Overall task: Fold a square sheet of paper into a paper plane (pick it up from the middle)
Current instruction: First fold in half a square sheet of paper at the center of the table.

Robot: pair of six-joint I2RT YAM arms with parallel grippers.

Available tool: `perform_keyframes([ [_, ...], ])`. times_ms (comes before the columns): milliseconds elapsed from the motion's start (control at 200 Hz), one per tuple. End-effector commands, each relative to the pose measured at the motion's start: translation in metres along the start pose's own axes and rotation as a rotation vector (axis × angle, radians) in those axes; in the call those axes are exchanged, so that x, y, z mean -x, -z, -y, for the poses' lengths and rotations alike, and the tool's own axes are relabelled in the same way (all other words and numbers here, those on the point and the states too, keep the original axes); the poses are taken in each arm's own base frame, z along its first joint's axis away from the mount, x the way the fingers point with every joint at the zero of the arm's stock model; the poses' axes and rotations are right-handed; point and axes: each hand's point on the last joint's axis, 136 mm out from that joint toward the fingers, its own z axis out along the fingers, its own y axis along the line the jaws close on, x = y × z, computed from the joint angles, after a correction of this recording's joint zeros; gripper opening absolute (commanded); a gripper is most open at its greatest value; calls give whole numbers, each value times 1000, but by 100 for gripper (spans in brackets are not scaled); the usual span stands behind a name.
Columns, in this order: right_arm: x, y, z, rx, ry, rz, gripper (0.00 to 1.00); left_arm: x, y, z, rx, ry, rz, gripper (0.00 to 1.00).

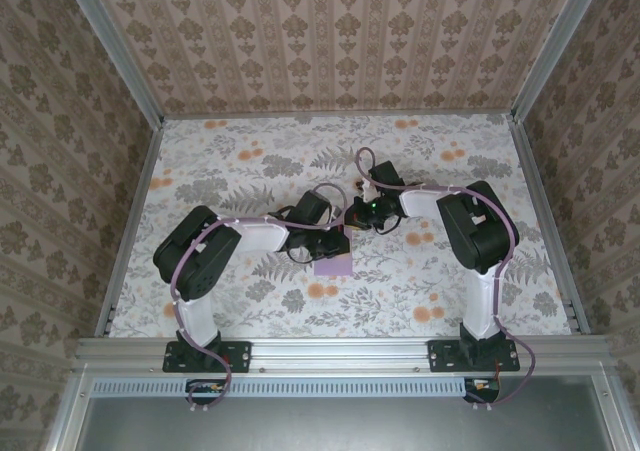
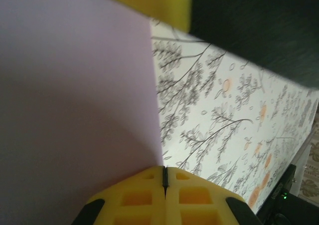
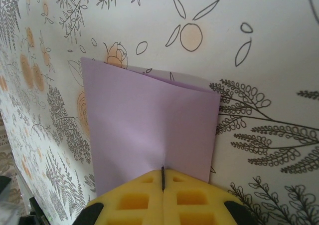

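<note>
From above, the left arm and right arm reach in and meet over the middle of the flowered desk. The lavender sheet shows just on the near side of them, partly under the left wrist. In the left wrist view the left jaws are pressed together, pad against pad. The sheet fills the left half, blurred, and its straight edge runs right into their seam, as they press and slide along it. The desk lies to the right, and a yellow pad of the right jaws, black body beside it, juts in at the top. In the right wrist view the right jaws are closed tight on the sheet's near edge. The sheet is doubled over, with a second layer peeking past its far edge and the desk behind.
</note>
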Motion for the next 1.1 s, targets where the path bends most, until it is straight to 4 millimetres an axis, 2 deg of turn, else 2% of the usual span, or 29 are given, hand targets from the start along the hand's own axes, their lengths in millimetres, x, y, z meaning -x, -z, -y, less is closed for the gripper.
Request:
perform_keyframes([
  [0, -13, -9, 20, -53, -30, -54, 0, 16, 1, 20, -47, -66, 36, 4],
  [150, -15, -9, 22, -58, -41, -57, 0, 16, -7, 18, -37, -63, 24, 3],
  [465, -16, -10, 28, -80, -56, -55, 0, -4, -21, -7, 46, -31, -10, 0],
  [715, -16, -11, 36, -106, -72, -51, 0, -26, -22, -18, 74, -3, -25, 0],
  [960, -12, -12, 43, -124, -87, -48, 0, -55, -22, -14, 84, -13, -50, 0],
  [1095, -10, -14, 45, -127, -88, -51, 0, -68, -20, -20, 110, 7, -49, 0],
])
